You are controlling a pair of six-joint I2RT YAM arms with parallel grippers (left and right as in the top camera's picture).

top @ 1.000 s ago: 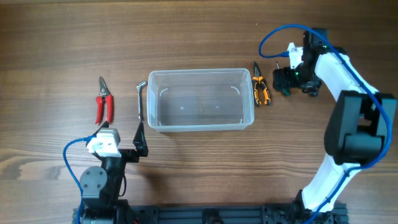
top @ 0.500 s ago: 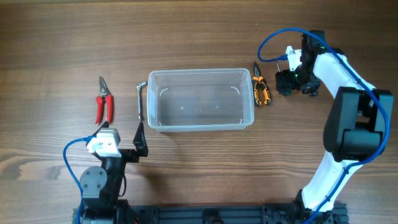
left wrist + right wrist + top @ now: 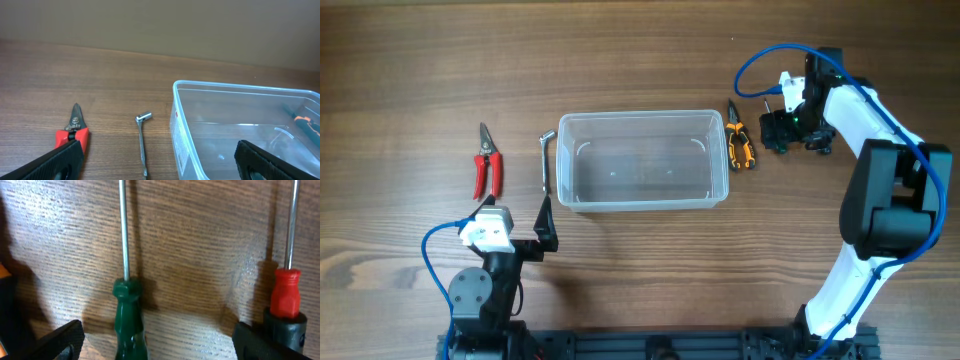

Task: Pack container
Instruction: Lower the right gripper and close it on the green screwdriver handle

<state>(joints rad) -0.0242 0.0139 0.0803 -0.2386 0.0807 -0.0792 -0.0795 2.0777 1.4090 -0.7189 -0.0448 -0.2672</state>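
Five loose tools, none packed. Red pruners [image 3: 486,170] and a bent wrench [image 3: 546,160] lie left of the container [image 3: 642,114]. Left gripper [image 3: 157,160]: spread wide, empty. The container sits mid-table, bare inside, with orange pliers [image 3: 740,146] just beside its right wall. Right gripper [image 3: 160,340]: open, empty, straddling the green screwdriver [image 3: 129,315]. Closing may snag the red screwdriver [image 3: 286,292] or roll the round handle.

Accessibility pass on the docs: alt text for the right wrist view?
A green-handled screwdriver and a red-handled screwdriver lie parallel on the brown wooden table, metal shafts pointing up-frame. The right hand's black fingers, open, show at the bottom corners.
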